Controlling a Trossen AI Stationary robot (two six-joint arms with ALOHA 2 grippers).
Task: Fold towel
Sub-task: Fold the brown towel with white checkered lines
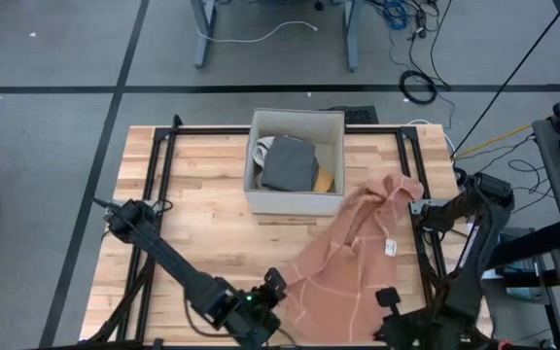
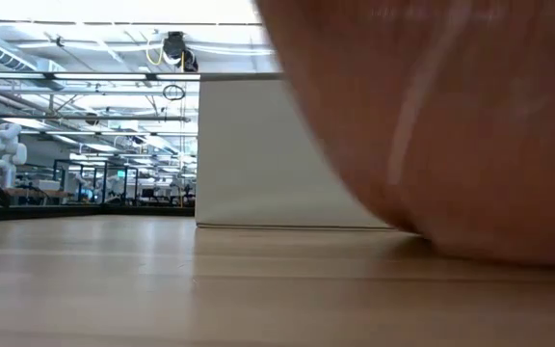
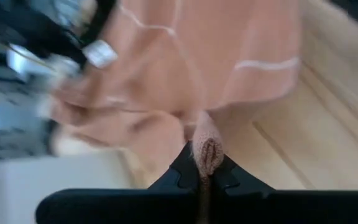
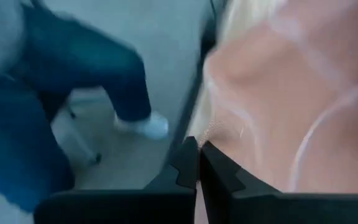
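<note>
High view: towel (image 1: 353,258) lies at 4 o'clock on surface (image 1: 183,214), beside white box (image 1: 295,160). Left tool (image 1: 278,284) pinches its near corner; right tool (image 1: 411,206) clamps its near right edge.

Salmon-pink towel (image 1: 353,255) with thin white grid lines and a small white tag, crumpled and unfolded, draped diagonally across the right half of the table, far end bunched at the right edge, near corner lifted.
</note>
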